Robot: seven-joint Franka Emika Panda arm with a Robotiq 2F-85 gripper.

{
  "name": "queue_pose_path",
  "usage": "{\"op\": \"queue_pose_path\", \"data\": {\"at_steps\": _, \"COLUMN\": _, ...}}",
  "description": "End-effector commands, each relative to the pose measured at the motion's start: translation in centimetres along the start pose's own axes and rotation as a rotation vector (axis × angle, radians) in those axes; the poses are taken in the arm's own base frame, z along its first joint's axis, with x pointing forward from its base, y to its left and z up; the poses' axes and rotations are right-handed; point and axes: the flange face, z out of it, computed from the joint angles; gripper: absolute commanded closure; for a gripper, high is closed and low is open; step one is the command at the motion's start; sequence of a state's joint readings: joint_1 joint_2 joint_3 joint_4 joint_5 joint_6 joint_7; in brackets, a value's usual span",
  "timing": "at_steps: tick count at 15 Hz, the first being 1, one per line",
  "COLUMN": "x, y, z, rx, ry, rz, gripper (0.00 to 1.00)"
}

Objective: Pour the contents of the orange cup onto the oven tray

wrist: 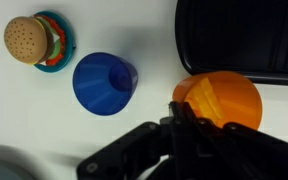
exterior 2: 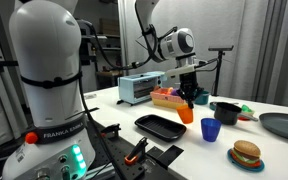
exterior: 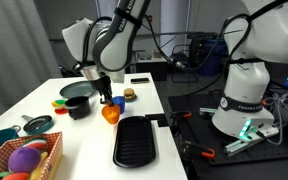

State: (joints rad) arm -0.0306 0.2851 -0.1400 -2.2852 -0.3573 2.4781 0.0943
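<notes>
My gripper [exterior: 106, 98] is shut on the rim of the orange cup [exterior: 110, 114] and holds it above the white table, just beside the black ridged oven tray [exterior: 136, 141]. In the other exterior view the gripper [exterior 2: 189, 98] holds the cup [exterior 2: 186, 115] behind the tray [exterior 2: 162, 127]. In the wrist view the gripper [wrist: 176, 112] pinches the cup's [wrist: 224, 100] wall, with the tray [wrist: 239, 40] at the top right. Yellow pieces show inside the cup, but none on the tray.
A blue cup [wrist: 104, 83] stands next to the orange cup, also in an exterior view [exterior 2: 211, 130]. A toy burger [wrist: 26, 38] lies near it. A dark round pan [exterior: 76, 90], a basket of toys [exterior: 24, 160], a grey plate [exterior 2: 282, 126] and a toaster [exterior 2: 140, 88] also stand on the table.
</notes>
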Motion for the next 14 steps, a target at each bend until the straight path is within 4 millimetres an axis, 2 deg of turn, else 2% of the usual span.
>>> {"op": "queue_pose_path", "data": {"at_steps": 1, "x": -2.0, "y": -0.1, "z": -1.6, "rx": -0.026, "ry": 0.042, "rz": 0.022, "gripper": 0.99}}
{"op": "queue_pose_path", "data": {"at_steps": 7, "x": -3.8, "y": -0.3, "z": -2.6, "rx": -0.055, "ry": 0.053, "rz": 0.041, "gripper": 0.99}}
{"op": "queue_pose_path", "data": {"at_steps": 14, "x": -5.1, "y": -0.9, "z": -2.5, "rx": -0.116, "ry": 0.05, "rz": 0.062, "gripper": 0.99}}
